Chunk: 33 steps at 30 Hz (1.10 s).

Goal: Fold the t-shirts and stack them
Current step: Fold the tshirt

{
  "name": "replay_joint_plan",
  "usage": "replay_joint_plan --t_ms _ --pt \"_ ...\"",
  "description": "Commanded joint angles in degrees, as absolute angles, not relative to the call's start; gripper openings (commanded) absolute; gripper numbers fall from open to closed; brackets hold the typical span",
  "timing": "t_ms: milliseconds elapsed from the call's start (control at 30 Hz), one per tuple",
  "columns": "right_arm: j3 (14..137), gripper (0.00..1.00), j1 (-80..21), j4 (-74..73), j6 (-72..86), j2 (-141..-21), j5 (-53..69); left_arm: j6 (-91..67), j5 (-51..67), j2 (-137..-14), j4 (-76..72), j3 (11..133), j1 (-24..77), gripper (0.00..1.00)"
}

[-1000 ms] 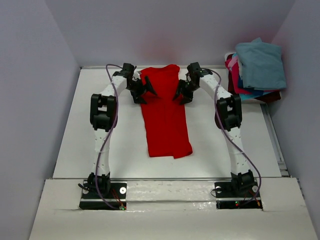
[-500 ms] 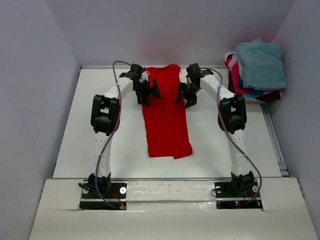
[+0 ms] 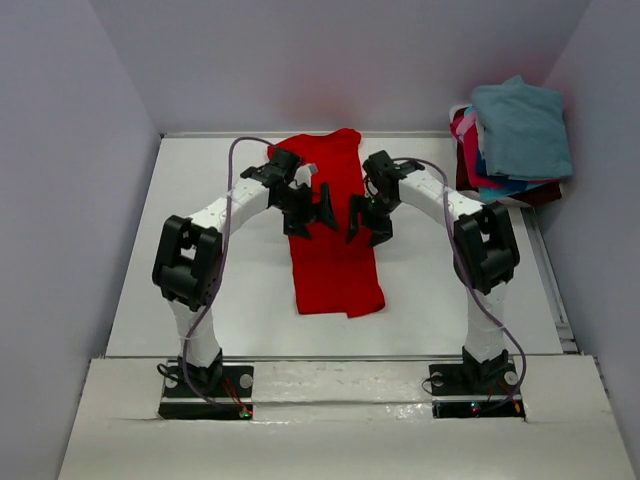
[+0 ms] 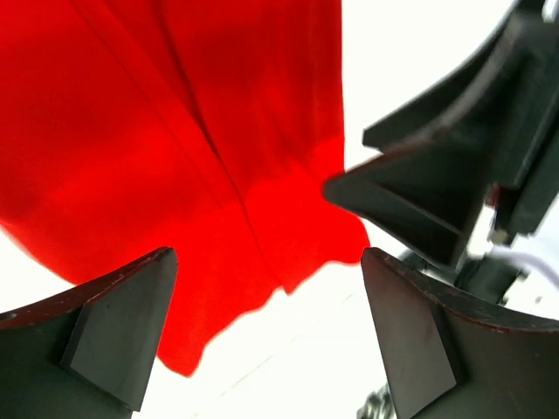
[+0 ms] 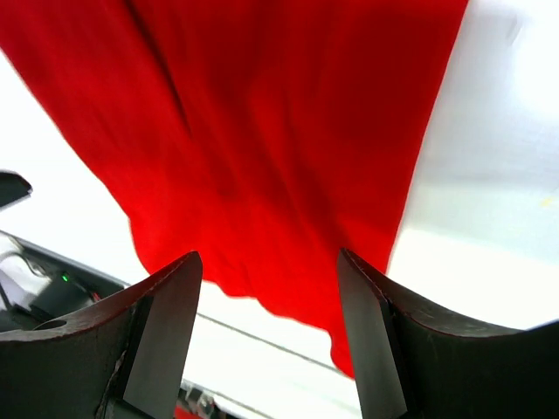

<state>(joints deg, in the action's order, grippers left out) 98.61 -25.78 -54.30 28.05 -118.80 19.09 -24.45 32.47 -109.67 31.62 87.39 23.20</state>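
A bright red t-shirt (image 3: 333, 250), folded lengthwise into a long strip, lies flat on the white table (image 3: 240, 290), running from the back wall toward the arms. My left gripper (image 3: 312, 214) hovers over the strip's left edge near its middle, jaws wide open and empty. My right gripper (image 3: 362, 222) hovers over the right edge, also open and empty. In the left wrist view the red t-shirt (image 4: 175, 131) and its near hem lie below the open left gripper (image 4: 266, 340). In the right wrist view the red t-shirt (image 5: 279, 131) lies below the open right gripper (image 5: 266, 340).
A pile of other t-shirts (image 3: 515, 130) sits at the back right, teal-blue on top with pink, blue and dark maroon beneath. Grey walls enclose the table on three sides. The right arm's gripper (image 4: 445, 192) shows at the right of the left wrist view.
Both grippers have moved from the shirt's far end toward the arms' bases, to about its middle, and come closer together. The right jaws have opened wider. The shirt lies unmoved.
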Motion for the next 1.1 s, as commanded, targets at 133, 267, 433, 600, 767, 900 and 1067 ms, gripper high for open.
replay_joint_plan --t_ms 133,267,433,600,767,900,1067 --pt "85.00 0.66 -30.85 -49.40 31.20 -109.34 23.02 -30.06 35.69 -97.39 28.04 67.51 26.10 0.99" --pt "80.78 0.62 -32.78 -48.78 31.64 -107.41 22.94 -31.90 35.85 -92.47 27.25 61.36 26.10 0.99" --pt "77.87 0.52 -33.31 -48.16 32.43 -104.68 23.29 -34.10 38.23 -88.68 25.31 54.67 26.10 0.99" --pt "77.35 0.50 -34.54 -47.82 32.96 -103.98 23.82 -34.10 38.32 -87.10 26.45 51.68 26.63 0.99" --pt "77.34 0.47 -37.61 -47.29 33.66 -105.20 24.87 -35.51 37.53 -84.03 26.98 48.17 26.63 0.99" --pt "78.13 0.47 -39.37 -46.67 34.45 -106.08 25.57 -36.74 37.53 -82.44 26.20 45.80 26.63 0.99" --pt "77.87 0.47 -41.40 -46.67 35.07 -107.05 25.58 -37.44 37.97 -81.65 25.58 44.39 26.63 0.99"
